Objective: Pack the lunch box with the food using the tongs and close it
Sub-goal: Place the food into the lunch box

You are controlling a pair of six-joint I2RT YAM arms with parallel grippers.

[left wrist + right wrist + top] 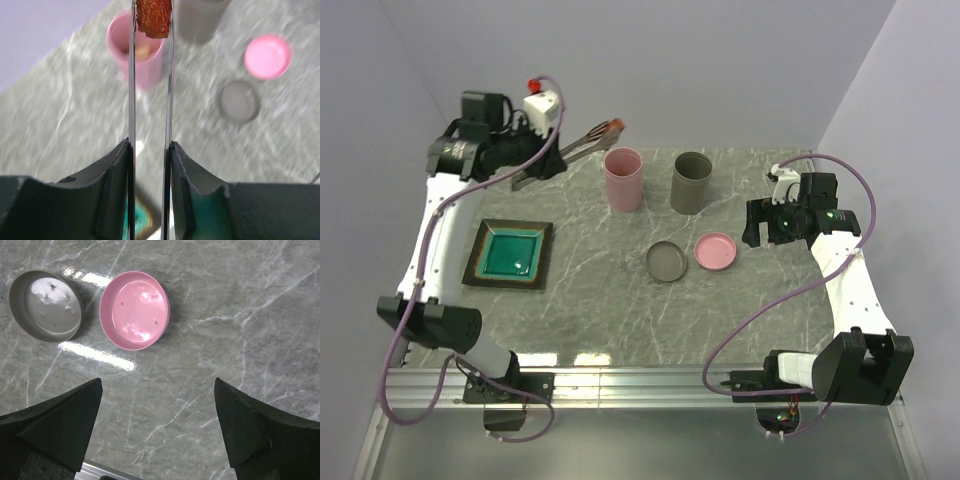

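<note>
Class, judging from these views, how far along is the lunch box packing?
Done: the teal tray looks bare, and something pale sits in the pink cup. In hand: the left gripper clamps the tongs, which pinch an orange-brown piece. Left: dropping it in and fitting the pink lid and grey lid, both lying on the table.

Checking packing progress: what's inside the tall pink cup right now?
A pale tan food piece shows inside the tall pink cylindrical cup. The grey metal tongs and their reddish-brown piece cover part of the opening.

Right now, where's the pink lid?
Top view: the pink lid lies right of centre, beside the grey lid, in front of the grey cup.
</note>
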